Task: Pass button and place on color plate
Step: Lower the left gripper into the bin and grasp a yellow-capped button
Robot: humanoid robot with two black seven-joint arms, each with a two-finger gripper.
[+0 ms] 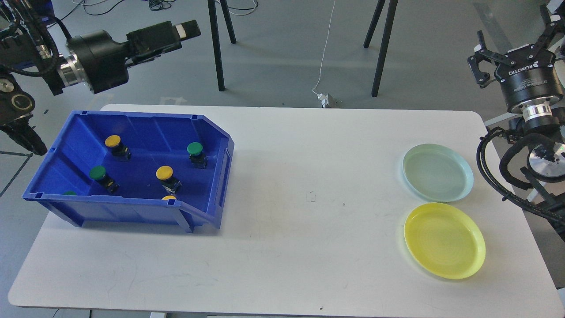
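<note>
A blue bin stands at the table's left and holds several buttons. Fully in view are a yellow button, a green button, a second green button and a second yellow button. Two more peek over the bin's front wall. A pale green plate and a yellow plate lie empty at the right. My left gripper is raised behind the bin, points right and is seen side-on. My right gripper is open and empty, high beyond the table's right edge.
Black stand legs and a white cable with a plug are on the floor behind the table. The bare white tabletop spans the space between the bin and the plates.
</note>
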